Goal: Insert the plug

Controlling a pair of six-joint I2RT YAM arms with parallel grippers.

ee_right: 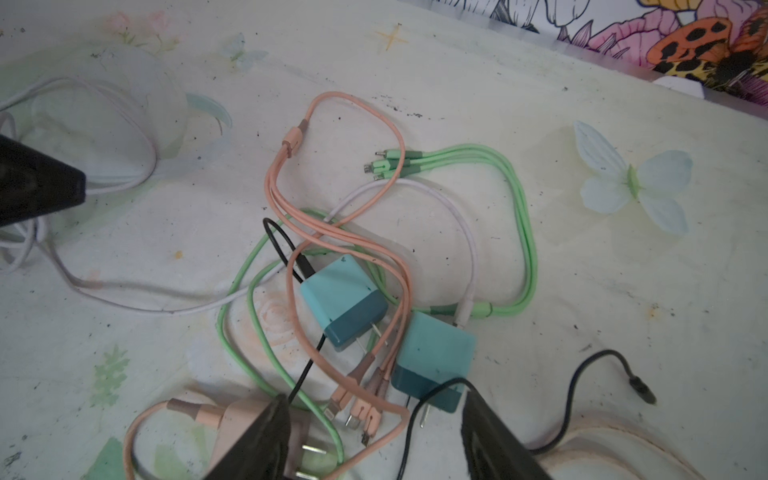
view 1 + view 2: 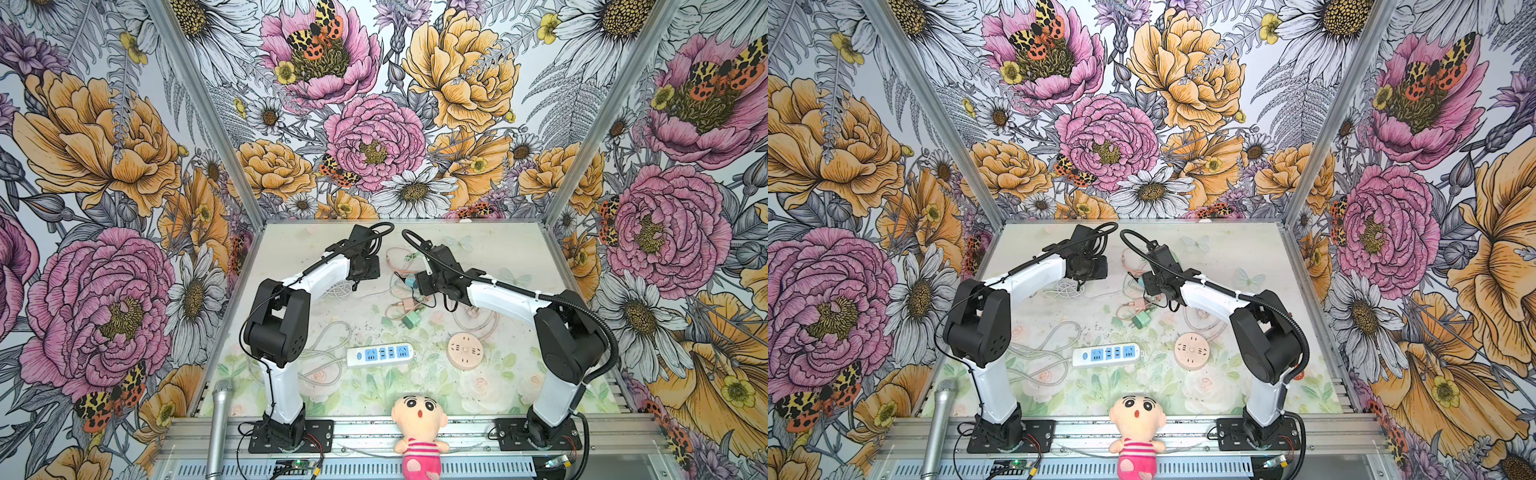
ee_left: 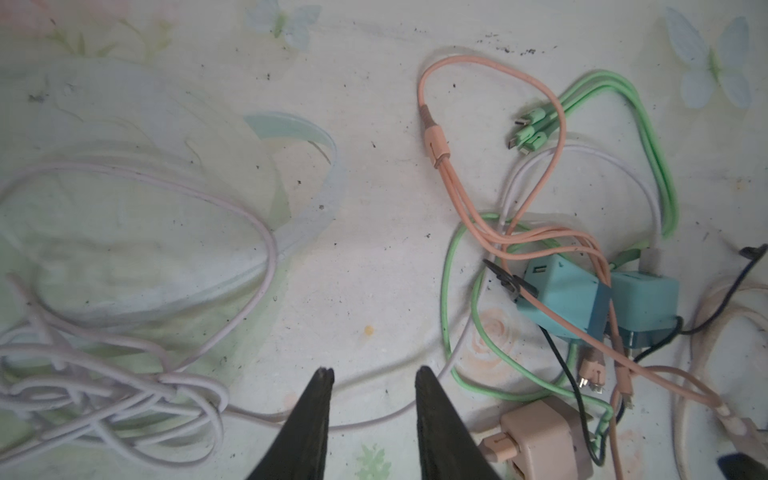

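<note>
In both top views the white power strip lies at lower centre of the bench. It is well apart from the cable tangle at mid-frame, where both arms reach. Only these views show the sockets.

Left wrist view: the left end effector sits at bottom centre, partly open and empty, with the teal chargers at the right.

Right wrist view: the right end effector stands wide at the bottom, gripping nothing. The nearer teal charger lies just ahead of its gap, and its prongs show clearest here. I judge it should pinch the body's flat sides, clear of the pink cable.
</note>
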